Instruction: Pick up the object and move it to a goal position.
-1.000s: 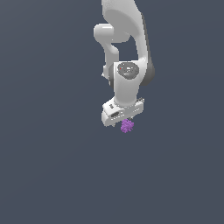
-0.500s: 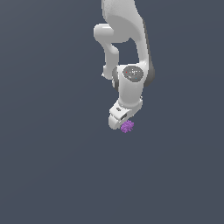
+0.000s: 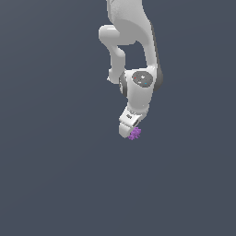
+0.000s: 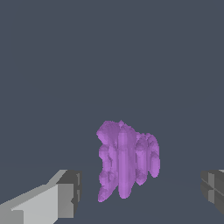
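Exterior view first: the white jointed robot arm (image 3: 133,69) reaches down over a plain slate-grey floor (image 3: 50,175), and the white two-fingered gripper (image 3: 130,132) sits right at the tiny bright purple knobbly cluster (image 3: 134,134), which pokes out at about four o'clock of the gripper's tip. Whether it is touched here is too small to tell, and no goal marker shows anywhere. Over to the wrist view: the purple cluster (image 4: 127,162) stands between the two grey finger pads (image 4: 70,192), with clear gaps on both sides, so the jaws are apart and gripping nothing. The far pad is cut off at the frame edge. The risk, as I judge it: that lumpy surface gives poor contact, so an off-centre squeeze could nudge it aside or let it pop free on the lift.
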Controlling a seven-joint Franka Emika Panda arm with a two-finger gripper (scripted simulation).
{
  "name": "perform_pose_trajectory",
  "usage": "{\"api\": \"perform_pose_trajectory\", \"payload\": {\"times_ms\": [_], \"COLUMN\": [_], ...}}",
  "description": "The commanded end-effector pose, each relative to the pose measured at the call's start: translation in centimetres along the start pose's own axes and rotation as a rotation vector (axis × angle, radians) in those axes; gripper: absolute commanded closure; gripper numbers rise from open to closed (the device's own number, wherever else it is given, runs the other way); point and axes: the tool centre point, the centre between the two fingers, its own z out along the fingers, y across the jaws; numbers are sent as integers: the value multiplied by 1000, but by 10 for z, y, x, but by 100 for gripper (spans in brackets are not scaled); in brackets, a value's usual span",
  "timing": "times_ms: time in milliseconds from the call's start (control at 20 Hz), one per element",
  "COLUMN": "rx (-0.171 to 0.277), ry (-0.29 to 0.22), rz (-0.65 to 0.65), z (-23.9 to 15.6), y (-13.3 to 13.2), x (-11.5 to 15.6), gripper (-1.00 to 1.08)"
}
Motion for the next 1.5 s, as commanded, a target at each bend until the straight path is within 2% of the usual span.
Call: {"api": "perform_pose_trajectory", "payload": {"times_ms": [0,350,800,1050,1100,1450], "rx": [0,0,0,0,0,0], "ry": [0,0,0,0,0,0], "rz": [-18,-17,-21,-21,-21,-21], "z": [1,6,45,51,51,51], "y": [-1,-2,-2,-2,-2,-2], "x": [0,0,-1,0,0,0], "gripper": [-92,-92,-92,-92,108,108]}}
